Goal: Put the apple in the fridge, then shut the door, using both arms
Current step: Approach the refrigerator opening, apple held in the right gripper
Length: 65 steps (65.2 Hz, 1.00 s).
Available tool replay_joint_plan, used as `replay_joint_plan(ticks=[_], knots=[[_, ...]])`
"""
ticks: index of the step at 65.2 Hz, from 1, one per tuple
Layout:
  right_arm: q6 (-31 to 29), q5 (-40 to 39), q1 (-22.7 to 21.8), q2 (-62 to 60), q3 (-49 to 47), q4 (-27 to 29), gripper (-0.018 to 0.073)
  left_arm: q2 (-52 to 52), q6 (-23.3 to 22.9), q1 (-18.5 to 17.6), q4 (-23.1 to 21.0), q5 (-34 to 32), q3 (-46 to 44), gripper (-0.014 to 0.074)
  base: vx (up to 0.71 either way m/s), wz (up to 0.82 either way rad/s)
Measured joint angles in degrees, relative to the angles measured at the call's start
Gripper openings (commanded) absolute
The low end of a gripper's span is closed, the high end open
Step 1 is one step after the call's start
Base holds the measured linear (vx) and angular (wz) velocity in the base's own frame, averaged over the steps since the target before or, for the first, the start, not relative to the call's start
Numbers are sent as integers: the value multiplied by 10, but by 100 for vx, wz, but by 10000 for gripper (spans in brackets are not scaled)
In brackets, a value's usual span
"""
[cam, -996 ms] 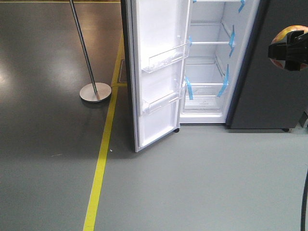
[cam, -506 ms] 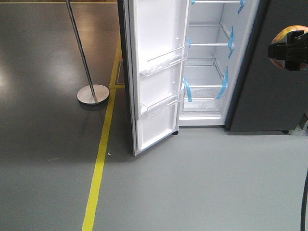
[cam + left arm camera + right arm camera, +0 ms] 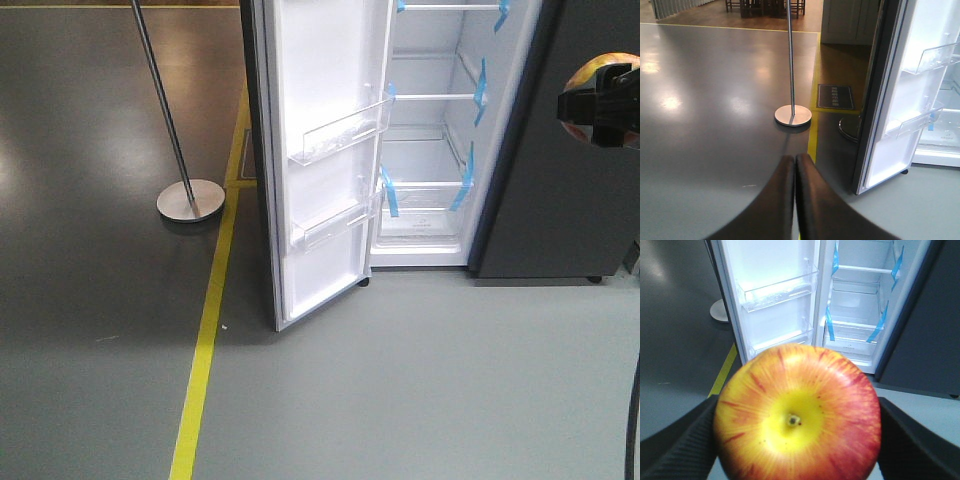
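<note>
Right wrist view: right gripper (image 3: 798, 442) pinches the apple (image 3: 797, 407), stem dimple facing camera; left gripper (image 3: 794, 164) pressed together.

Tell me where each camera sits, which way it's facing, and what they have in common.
Front: on the robot, looking down at floor and open fridge; right fingers with apple at right edge.
Left wrist: behind shut left fingers, facing pole stand and door.
Right wrist: behind the gripped apple, facing the fridge.
All three show the door's bins.

tops of the fridge (image 3: 425, 110) and the pole (image 3: 162, 100) beyond the upper edge
</note>
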Motion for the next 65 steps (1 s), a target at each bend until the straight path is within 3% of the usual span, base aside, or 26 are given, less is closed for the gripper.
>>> replay_joint_plan(ticks=[65], knots=[[0,0,0,0,0,0,168,0,0,0,0,0,0,-8,8,1]])
